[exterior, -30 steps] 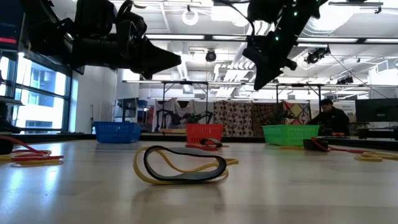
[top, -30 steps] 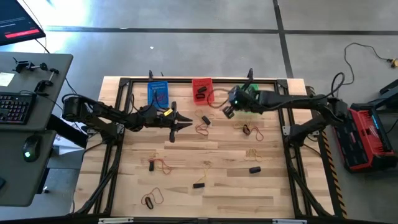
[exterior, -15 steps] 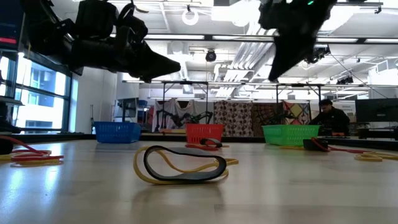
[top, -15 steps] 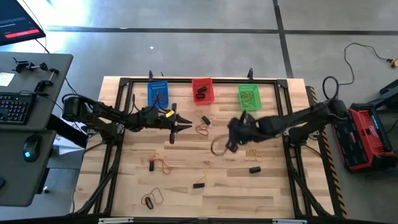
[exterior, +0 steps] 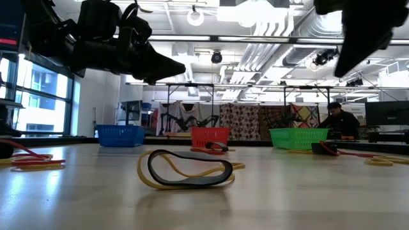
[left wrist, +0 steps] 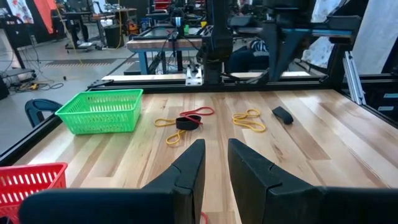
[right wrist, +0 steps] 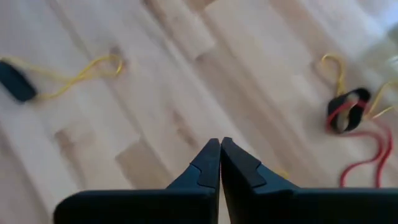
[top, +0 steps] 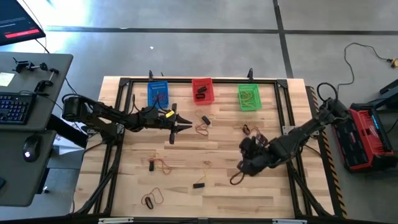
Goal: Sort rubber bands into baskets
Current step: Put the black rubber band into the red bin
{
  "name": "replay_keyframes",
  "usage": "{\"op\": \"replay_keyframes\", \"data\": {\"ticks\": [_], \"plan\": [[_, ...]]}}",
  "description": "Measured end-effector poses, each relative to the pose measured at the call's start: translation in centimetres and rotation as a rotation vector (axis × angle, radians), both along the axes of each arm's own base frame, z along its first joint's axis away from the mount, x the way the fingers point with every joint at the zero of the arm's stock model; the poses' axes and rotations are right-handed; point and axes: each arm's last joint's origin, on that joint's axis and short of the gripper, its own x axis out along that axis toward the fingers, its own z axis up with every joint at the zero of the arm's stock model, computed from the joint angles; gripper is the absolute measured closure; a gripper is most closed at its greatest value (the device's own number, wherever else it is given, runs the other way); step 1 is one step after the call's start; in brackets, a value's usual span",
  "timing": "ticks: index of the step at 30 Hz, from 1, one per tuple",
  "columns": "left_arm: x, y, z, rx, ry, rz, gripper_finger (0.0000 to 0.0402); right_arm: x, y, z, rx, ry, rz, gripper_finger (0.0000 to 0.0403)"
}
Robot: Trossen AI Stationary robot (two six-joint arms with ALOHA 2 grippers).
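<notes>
My right gripper [right wrist: 219,152] is pressed together on nothing, low over the right-front part of the table [top: 186,199] among loose rubber bands [right wrist: 354,118]. I judge I am between picks: the next move calls for parting the fingers and settling over one band. My left gripper [left wrist: 214,163] hovers slightly apart, empty, mid-table near the red basket [top: 203,91]. The blue basket [top: 158,93] and green basket [top: 249,97] line the far edge. A second ago my right gripper hung by the green basket; it has swung forward since, while the left has not moved.
</notes>
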Motion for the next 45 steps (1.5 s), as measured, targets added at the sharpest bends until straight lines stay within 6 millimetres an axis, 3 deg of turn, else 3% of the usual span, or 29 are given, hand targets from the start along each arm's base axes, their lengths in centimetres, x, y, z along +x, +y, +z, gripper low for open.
{"op": "replay_keyframes", "data": {"ticks": [8, 12, 18, 23, 31, 34, 39, 45], "plan": [[0.0, 0.0, 0.0, 0.000, -0.004, 0.000, 0.0339, -1.1, 2.4, -1.8, 0.064, 0.130, -0.009, 0.0329], [0.0, 0.0, 0.0, 0.000, -0.004, 0.000, 0.0339, -1.2, 3.4, -3.1, 0.013, 0.202, 0.085, 0.0288], [0.0, 0.0, 0.0, 0.000, -0.004, 0.000, 0.0339, -1.2, 4.8, -6.2, 0.000, 0.422, 0.225, 0.0273], [0.0, 0.0, 0.0, 0.000, -0.004, 0.000, 0.0339, -1.0, 5.1, -8.1, -0.005, 0.536, 0.241, 0.0274], [0.0, 0.0, 0.0, -0.001, -0.003, 0.000, 0.0339, -0.9, 5.3, -9.4, -0.049, 0.590, 0.282, 0.0281], [0.0, 0.0, 0.0, -0.001, -0.003, 0.000, 0.0339, -0.8, 5.2, -9.4, -0.069, 0.580, 0.284, 0.0310], [0.0, 0.0, 0.0, -0.001, -0.002, 0.000, 0.0339, -0.6, 5.1, -9.3, -0.059, 0.579, 0.277, 0.0391], [0.0, 0.0, 0.0, -0.001, -0.002, 0.000, 0.0339, 0.5, 5.3, -8.4, -0.072, 0.524, 0.287, 0.0397]]}}
